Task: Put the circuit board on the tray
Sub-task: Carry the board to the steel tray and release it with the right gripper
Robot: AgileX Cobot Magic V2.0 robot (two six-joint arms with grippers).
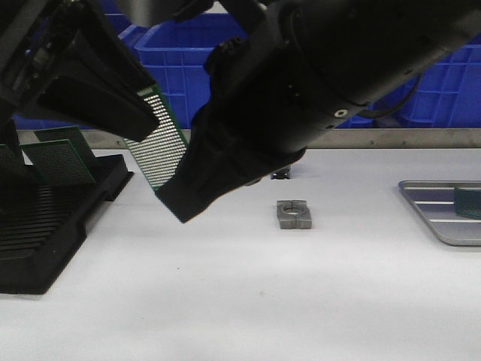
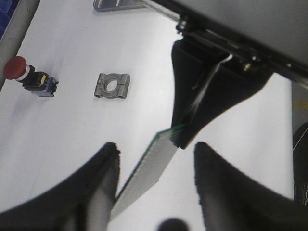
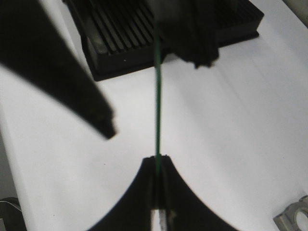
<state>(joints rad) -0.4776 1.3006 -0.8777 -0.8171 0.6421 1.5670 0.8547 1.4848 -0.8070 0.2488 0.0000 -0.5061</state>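
Above the table at about ten o'clock in the front view, the circuit board point(image 1: 159, 139) hangs tilted in the air, clear of the surface, between the two arms. The right gripper point(image 3: 158, 166) is clamped on one edge of the board, its jaws closed tight against the thin green edge. The left gripper point(image 2: 156, 168) sits at the board's other end with its fingers point(image 2: 108, 168) spread apart, so it looks released or nearly so, though one finger may be touching the board. This reads as a handover, roughly midway: the board is out of the black slotted rack point(image 1: 52, 218), where other boards stand, but not yet on the tray point(image 1: 428, 214) far off at three o'clock, which already holds one dark board. A grey metal clamp point(image 1: 294, 213) lies between. The tray is cut off at the frame edge, and the arms hide much of the blue bins point(image 1: 443, 83).
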